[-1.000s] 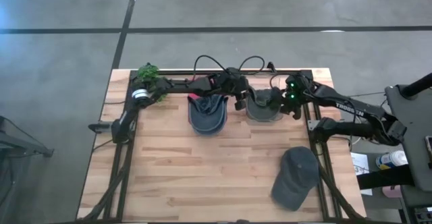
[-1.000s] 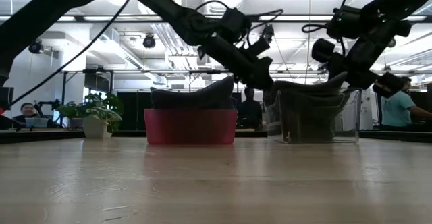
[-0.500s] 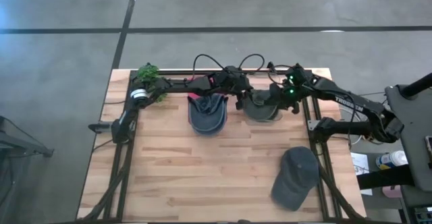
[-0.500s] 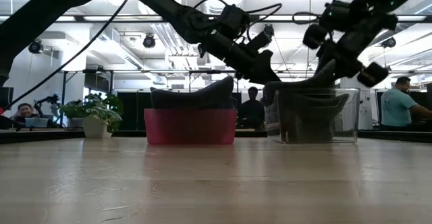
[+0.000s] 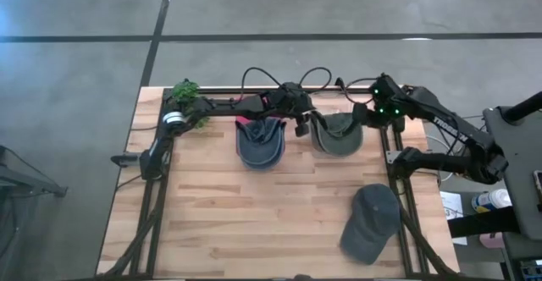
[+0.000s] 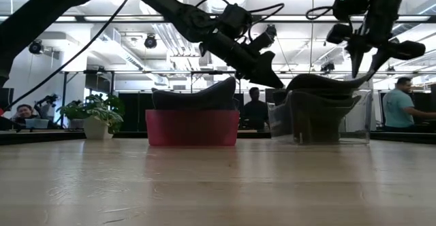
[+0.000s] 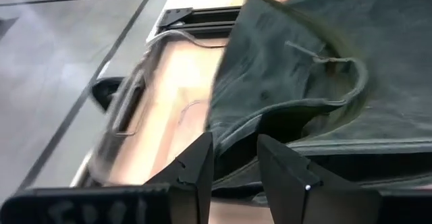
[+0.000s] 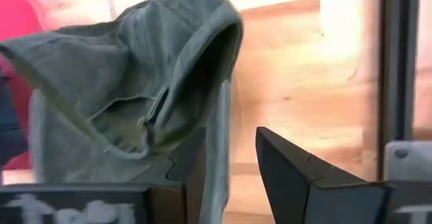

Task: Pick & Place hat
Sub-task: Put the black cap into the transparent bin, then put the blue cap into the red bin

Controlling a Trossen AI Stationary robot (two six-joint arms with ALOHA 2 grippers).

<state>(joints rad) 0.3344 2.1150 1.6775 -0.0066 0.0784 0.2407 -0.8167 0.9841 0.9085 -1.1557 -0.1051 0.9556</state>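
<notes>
A grey-green hat (image 5: 339, 135) rests in and on a clear bin (image 6: 320, 127) at the table's far side. My left gripper (image 5: 302, 129) is part open beside its left edge, and my right gripper (image 5: 370, 120), higher in the low view (image 6: 364, 69), is part open above its right edge. To the left, a blue hat (image 5: 258, 146) lies in a red bin (image 6: 192, 127). My left gripper has its two fingers apart beside the hat's brim-side edge (image 7: 233, 140), coming slanting down from the table's left. The cloth runs away from the fingers toward the other arm. My right gripper has its two fingers apart above the hat's opposite edge (image 8: 219, 143), pointing steeply down from above. That side sits above the bin's rim, and the crown lies below and beside the fingers.
A dark grey cap (image 5: 371, 222) lies on the table's near right. A small green plant (image 5: 188, 95) stands at the far left corner. Bare wood spreads across the near and middle table. People show in the room beyond the far edge.
My right gripper has risen and drawn toward the table's right edge, tipping to point more steeply down. It has moved away from the hat, which stays in the clear bin.
</notes>
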